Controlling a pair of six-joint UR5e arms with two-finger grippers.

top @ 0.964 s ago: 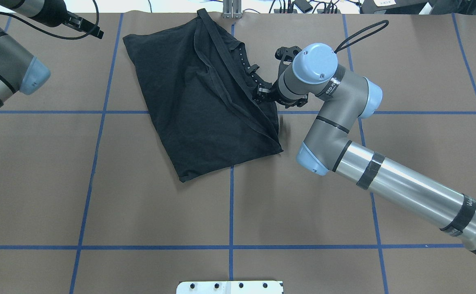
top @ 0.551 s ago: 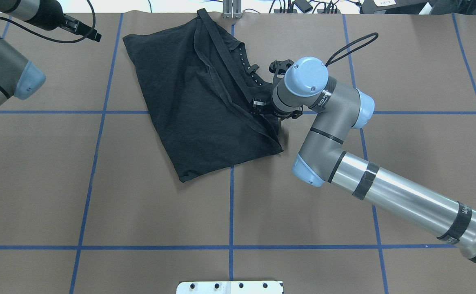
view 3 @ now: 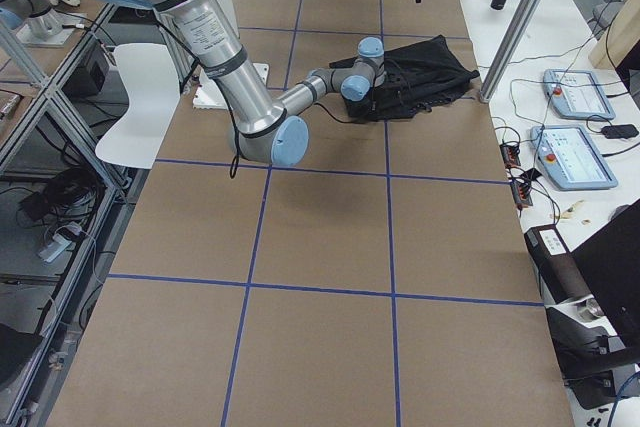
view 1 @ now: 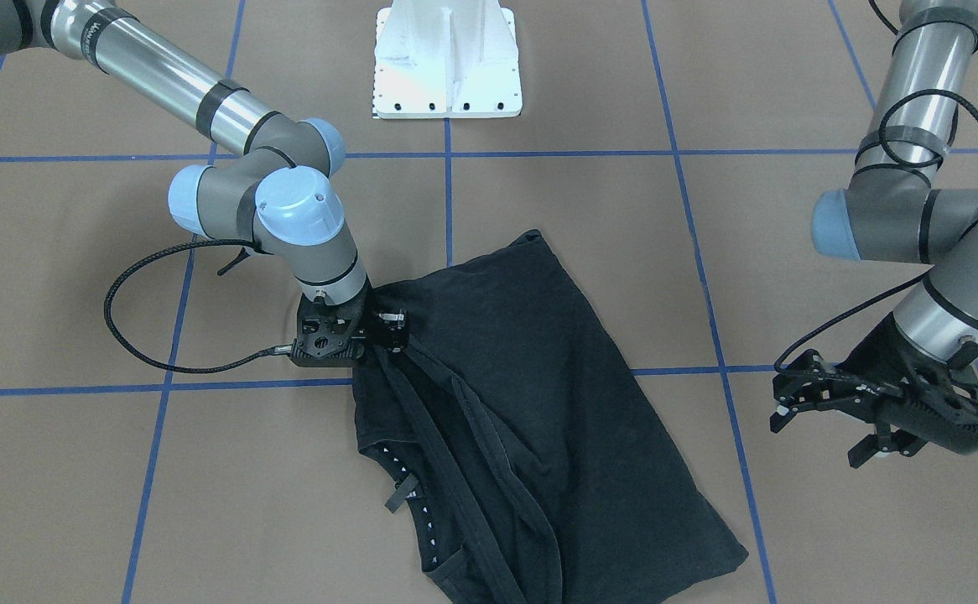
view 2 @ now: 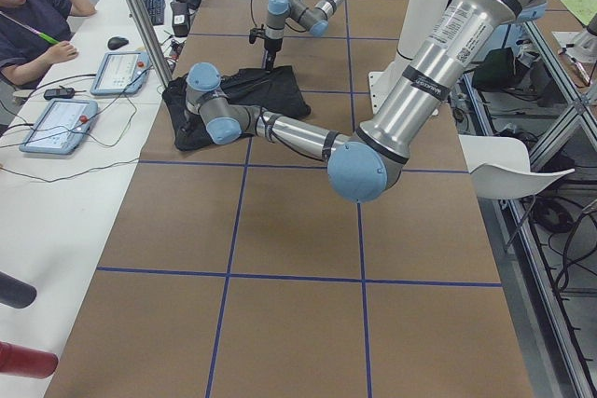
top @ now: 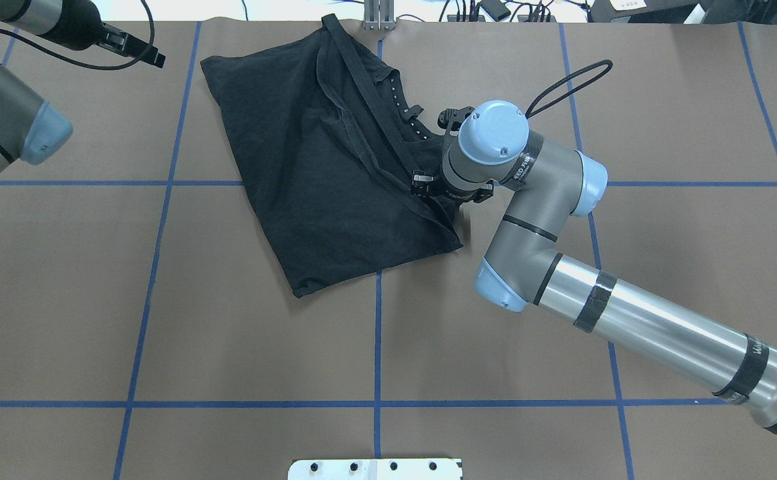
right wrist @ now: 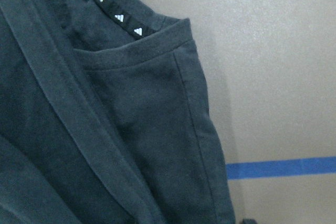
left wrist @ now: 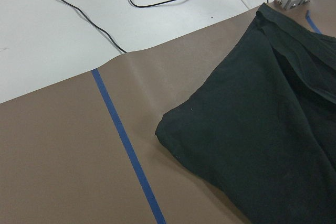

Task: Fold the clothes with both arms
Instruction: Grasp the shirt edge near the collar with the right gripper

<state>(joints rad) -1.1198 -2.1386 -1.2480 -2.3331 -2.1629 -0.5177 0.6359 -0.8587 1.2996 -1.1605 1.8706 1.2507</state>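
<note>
Though half wrist-hidden, right gripper at T-shirt edge

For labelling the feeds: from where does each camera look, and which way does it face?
Front: across the table, facing the pedestal; left gripper, right gripper.
Overhead: behind the pedestal, looking down; left arm, right arm.
Exterior left: table's end; left arm nearest.
Exterior right: opposite end; right arm nearest.
Left wrist: over the shirt, at a corner; no gripper visible.
Right wrist: close over its collar; gripper unclear.
Shared: front and overhead show the shirt, mirrored.
</note>
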